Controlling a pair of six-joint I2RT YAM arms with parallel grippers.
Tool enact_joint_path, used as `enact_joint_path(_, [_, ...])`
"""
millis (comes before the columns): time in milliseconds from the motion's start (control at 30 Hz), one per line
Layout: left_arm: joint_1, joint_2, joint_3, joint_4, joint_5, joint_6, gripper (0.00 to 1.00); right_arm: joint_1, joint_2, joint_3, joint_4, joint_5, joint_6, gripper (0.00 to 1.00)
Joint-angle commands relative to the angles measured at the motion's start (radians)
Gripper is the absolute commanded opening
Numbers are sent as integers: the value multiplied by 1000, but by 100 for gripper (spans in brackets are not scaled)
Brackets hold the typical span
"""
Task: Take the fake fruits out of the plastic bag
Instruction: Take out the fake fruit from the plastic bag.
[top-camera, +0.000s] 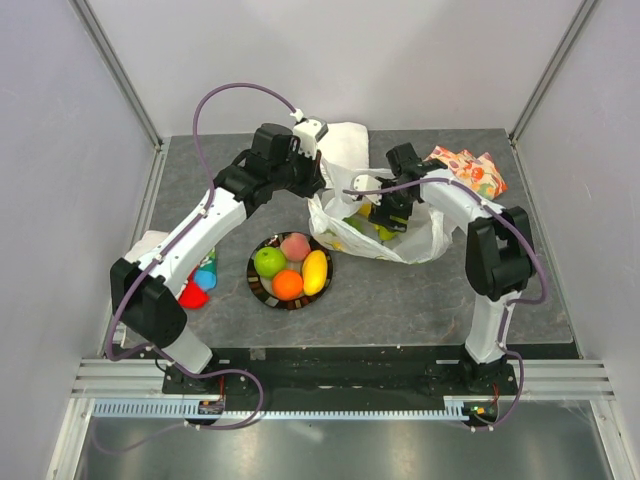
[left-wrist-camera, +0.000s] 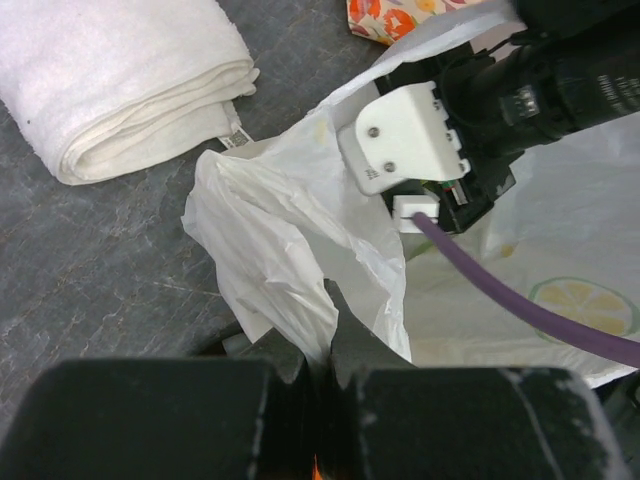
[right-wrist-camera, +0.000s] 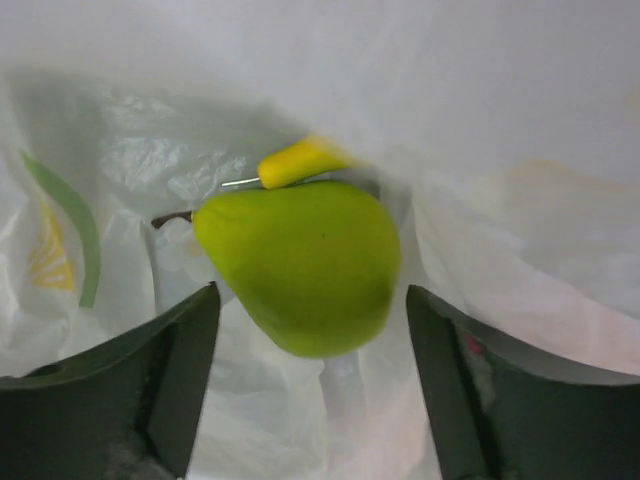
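A thin, crinkly white plastic bag (top-camera: 430, 238) slumps on the worktop (top-camera: 400, 300). The left gripper (left-wrist-camera: 322, 372) has its jaws pinching the bag's rim. Inside lies a glossy green pear (right-wrist-camera: 300, 265) with a yellow fruit (right-wrist-camera: 295, 162) behind it. The right gripper (right-wrist-camera: 312, 295) has its jaws spread either side of the pear.

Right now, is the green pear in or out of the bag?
In. The green pear lies inside the bag, white film all around it, between the fingers of the open right gripper.
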Motion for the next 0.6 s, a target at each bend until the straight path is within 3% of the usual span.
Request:
enact_joint_path(0, [-3,-9,16,22,34,31,2,-2,51,25,42,71,50,85])
enact_joint_path(200, [-5,-12,5,23,47,24,2,-2,55,24,35,94,35,83])
enact_joint_path(433, [-3,-12,13,30,47,27,2,2,-12,28,38,63,42,49])
enact_joint_path(567, [-5,-7,19,34,42,27,2,7,-86,60,26,54,74,45])
